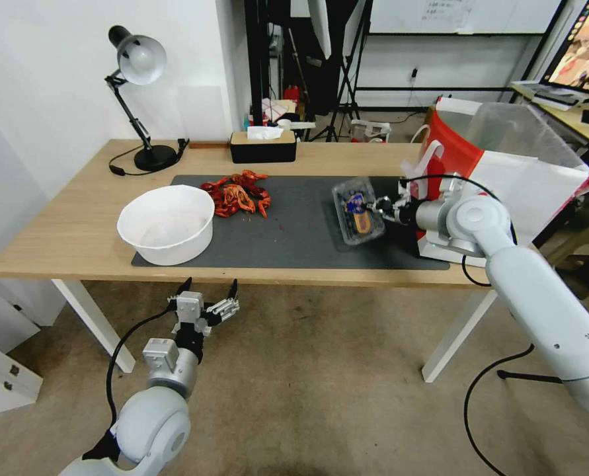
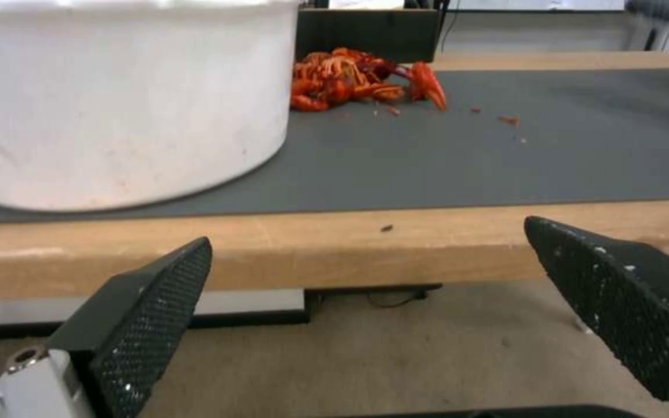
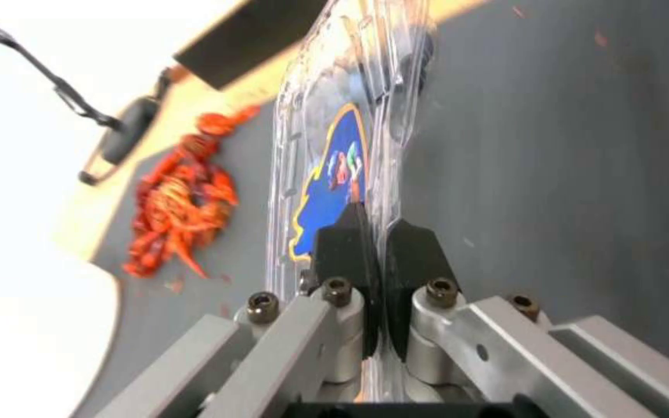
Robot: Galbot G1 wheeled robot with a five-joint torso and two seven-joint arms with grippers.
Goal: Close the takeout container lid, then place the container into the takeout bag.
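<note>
My right claw (image 3: 380,244) pinches the takeout container (image 1: 357,211) beside the takeout bag (image 1: 506,172); crayfish (image 1: 238,193) and bowl (image 1: 166,223) lie side by side; left claw (image 1: 208,291) gapes below the surface (image 1: 76,225) edge.

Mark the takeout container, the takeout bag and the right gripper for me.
takeout container (image 1: 357,211), head view, its clear top face.
takeout bag (image 1: 454,153), head view, its red side panel.
right gripper (image 3: 380,244), right wrist view, where the shut fingertips pinch the container's edge.
</note>
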